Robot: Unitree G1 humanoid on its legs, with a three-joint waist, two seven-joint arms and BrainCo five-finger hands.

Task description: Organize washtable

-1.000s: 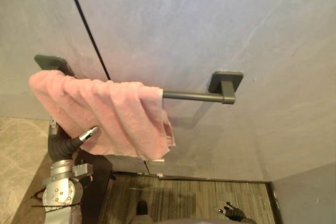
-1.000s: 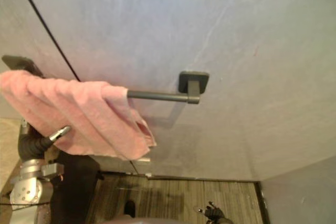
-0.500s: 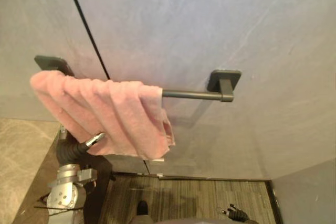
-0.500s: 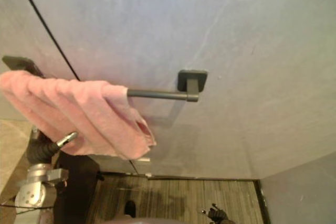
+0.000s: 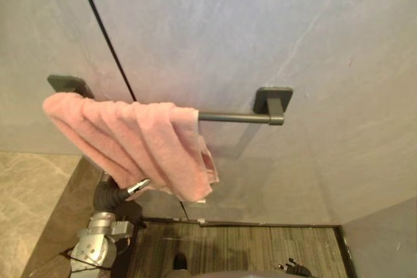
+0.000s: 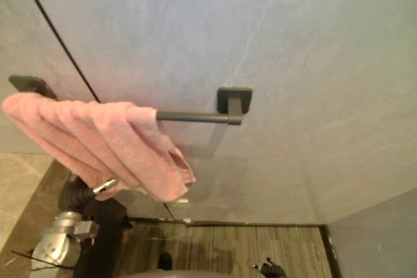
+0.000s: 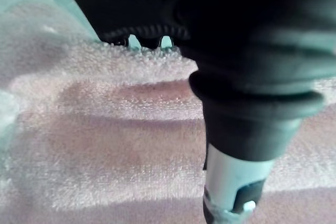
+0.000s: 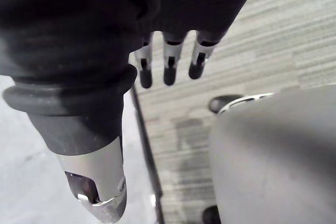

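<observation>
The pink towel [image 5: 140, 141] hung bunched over the towel bar's [image 5: 234, 118] left end: soft, light and floppy, probably best pinched at its hem. Below the bar, cloth partly hid the left hand's [image 5: 124, 193] fingers, so I cannot tell their state. The right hand's [image 8: 169, 66] fingers hung straight.

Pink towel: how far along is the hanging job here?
Done: the pink towel is draped over the towel bar, bunched at its left end. In hand: the left robot hand is against the towel's lower edge. Left: likely spreading it along the bar's bare right part. The right robot hand hangs open near the floor, holding nothing.
</observation>
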